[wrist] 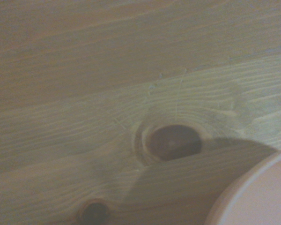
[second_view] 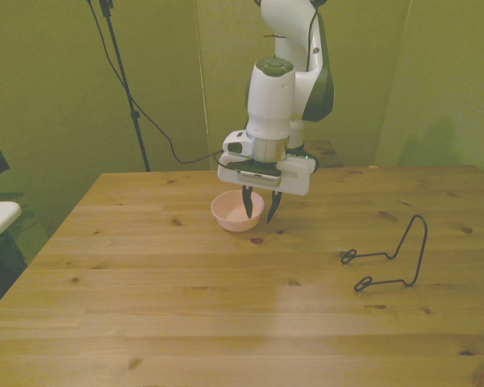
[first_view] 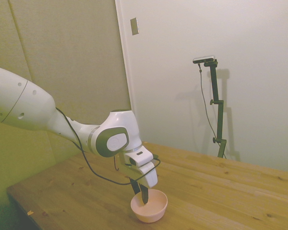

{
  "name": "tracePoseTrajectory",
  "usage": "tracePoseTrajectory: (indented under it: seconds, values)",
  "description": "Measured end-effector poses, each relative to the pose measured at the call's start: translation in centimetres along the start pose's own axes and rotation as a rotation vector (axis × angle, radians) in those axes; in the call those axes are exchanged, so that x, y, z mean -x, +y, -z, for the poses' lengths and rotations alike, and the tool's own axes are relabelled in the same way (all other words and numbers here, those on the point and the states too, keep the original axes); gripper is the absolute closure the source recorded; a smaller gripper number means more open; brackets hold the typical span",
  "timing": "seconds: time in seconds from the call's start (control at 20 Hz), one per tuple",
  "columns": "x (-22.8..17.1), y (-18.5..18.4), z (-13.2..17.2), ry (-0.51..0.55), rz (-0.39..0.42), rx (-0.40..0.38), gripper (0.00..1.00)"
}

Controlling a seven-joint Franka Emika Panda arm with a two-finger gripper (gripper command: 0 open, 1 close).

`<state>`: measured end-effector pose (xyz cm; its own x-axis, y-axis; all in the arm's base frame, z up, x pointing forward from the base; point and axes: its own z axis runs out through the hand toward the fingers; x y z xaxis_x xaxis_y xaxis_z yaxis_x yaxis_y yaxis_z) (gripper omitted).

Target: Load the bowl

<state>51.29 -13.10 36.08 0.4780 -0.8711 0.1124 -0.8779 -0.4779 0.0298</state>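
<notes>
The wooden desk [second_view: 185,306] fills most of the front view, its pale planks marked with dark knots, and the same boards show in the side view [first_view: 221,191]. Close up in the wrist view, the grain [wrist: 107,117] runs around one large oval knot [wrist: 173,142], with a smaller knot [wrist: 94,212] near it.

The white arm [first_view: 48,120] reaches in low over the desk in the side view and bends down at its rounded wrist joint; in the front view it [second_view: 273,97] stands upright above the working spot, with a black cable looping beside it.

A black wire rack [second_view: 390,258] rests on the desk toward the front view's right, well apart from the arm, its tall loop standing up and its two small feet flat on the wood.

The bowl [second_view: 235,216], small, round and pale pink, sits upright on the desk directly below the arm's wrist. In the side view it [first_view: 150,211] lies near the desk's near edge. A blurred part of its rim [wrist: 253,197] shows in the wrist view, just beside the large knot.

The gripper [second_view: 260,205] points straight down at the bowl. Its jaws stand apart: one dark fingertip dips inside the bowl, the other hangs outside the rim on the front view's right, so they straddle the wall. Whether they touch it, I cannot tell.
</notes>
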Motion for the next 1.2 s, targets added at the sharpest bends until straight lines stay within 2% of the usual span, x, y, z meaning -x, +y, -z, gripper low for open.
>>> tracePoseTrajectory:
  seconds: [0.5, 0.7, 0.95, 1.2]
  values:
    - [-0.2, 0.1, -0.1, 0.0, -0.009, -0.011, 1.0]
    - [-0.7, 0.0, 0.6, -0.022, -0.002, -0.052, 1.0]
    - [-1.6, -0.9, 3.7, -0.053, 0.027, -0.161, 1.0]
    - [-0.5, -4.2, 8.9, -0.079, 0.079, -0.257, 1.0]
